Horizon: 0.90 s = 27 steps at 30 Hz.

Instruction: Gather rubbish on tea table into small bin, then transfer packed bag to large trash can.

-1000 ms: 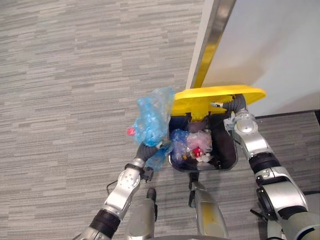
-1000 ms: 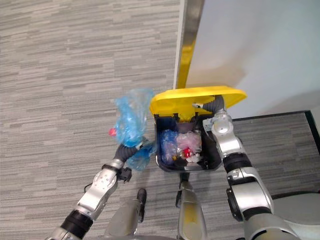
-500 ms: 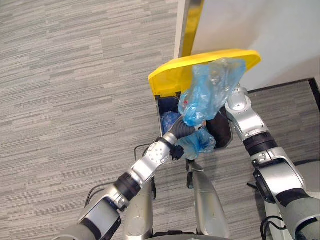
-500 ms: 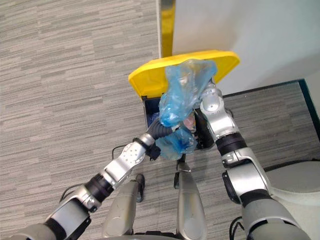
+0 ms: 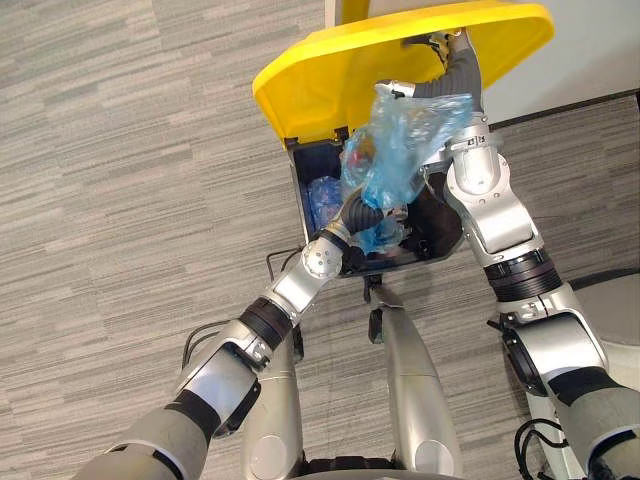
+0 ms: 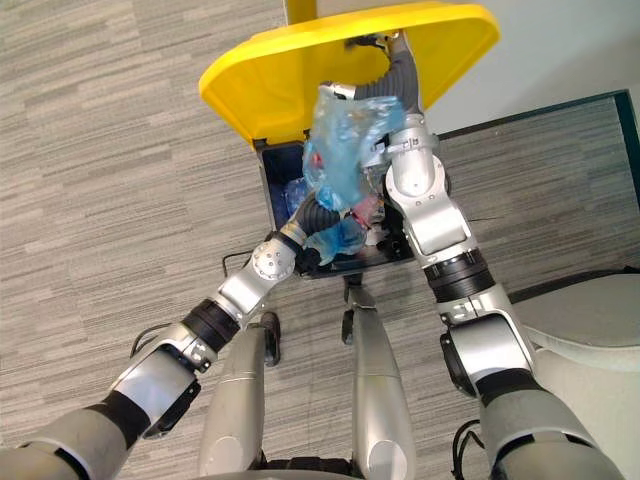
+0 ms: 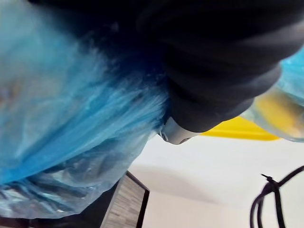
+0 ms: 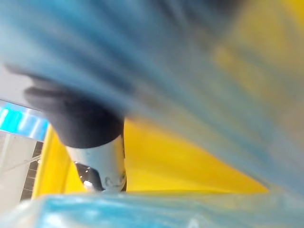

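One second ago the bag hung out to the left of the can, over the carpet; now it sits above the opening. My head camera has tipped in too, so part of the shift is only the view, but the bag's move relative to the can is real.

The can (image 5: 440, 235) stands with its yellow lid (image 5: 320, 80) thrown up wide and its dark mouth facing me. The bag (image 5: 405, 140), blue and stuffed, rises between the lid's underside and my right forearm. It is over the mouth but not yet down inside.

My left hand (image 5: 358, 213) is beneath it, buried in blue plastic. The left wrist view gives me plastic and the dark cover, so I cannot tell how the fingers lie. My right hand (image 5: 447, 50) is up against the lid's underside, propping it; whether it hooks the edge or just presses, I cannot tell. Older blue rubbish (image 5: 322, 195) lies in the can's left side.

I judge the carry done. What is left is to lower the bag and let go, with the lid kept up.
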Available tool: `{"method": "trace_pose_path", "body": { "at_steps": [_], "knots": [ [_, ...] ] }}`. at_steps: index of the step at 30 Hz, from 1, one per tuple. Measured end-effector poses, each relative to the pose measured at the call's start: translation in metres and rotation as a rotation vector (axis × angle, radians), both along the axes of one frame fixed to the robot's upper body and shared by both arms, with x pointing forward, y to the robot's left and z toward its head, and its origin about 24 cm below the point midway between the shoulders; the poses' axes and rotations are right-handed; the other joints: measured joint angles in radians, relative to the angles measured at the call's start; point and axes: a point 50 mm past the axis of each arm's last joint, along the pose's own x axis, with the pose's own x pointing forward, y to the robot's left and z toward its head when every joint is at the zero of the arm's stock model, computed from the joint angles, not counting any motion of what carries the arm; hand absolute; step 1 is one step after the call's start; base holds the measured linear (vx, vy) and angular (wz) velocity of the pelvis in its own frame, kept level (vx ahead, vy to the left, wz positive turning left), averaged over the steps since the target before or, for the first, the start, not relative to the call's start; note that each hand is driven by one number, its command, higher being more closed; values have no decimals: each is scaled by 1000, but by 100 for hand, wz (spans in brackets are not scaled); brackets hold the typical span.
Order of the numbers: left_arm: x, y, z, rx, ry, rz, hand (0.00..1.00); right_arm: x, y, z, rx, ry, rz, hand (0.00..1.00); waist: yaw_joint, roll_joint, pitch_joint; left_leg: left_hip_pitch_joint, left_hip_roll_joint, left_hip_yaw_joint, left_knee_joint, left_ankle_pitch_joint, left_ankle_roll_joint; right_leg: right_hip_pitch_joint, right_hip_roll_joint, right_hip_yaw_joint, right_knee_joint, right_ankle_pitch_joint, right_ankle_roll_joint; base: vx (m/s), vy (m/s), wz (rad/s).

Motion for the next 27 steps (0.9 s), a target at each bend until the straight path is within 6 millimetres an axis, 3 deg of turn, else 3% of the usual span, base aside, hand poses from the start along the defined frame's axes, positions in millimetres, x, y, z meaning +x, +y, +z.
{"method": "trace_pose_path", "body": {
  "at_steps": [10,11,20,27],
  "knots": [
    [21,22,15,101,-50,111,100,-15,16,19,37,-114,74,0,-12,1,29,-84,8,23,32,-5,-2,-80,5,13,3,8,-11,48,7,-5],
    [22,23,13,122,-47,119,0,-15,16,19,37,-117,75,0,-11,1,29,-87,8,23,34,-5,-2,-89,4,13,6,8,-11,61,29,0],
    [25,28,0,283,-41,145,0,-15,19,19,40,-109,98,0,-11,2,29,-105,9,26,46,-5,-1,-107,1,14,17,8,-12,23,9,0],
    [23,24,-3,308,-37,116,0,-12,26,12,-5,-78,121,0,-13,3,27,-80,12,27,45,-5,-1,-82,2,11,17,9,-13,21,5,0]
  ]
}}
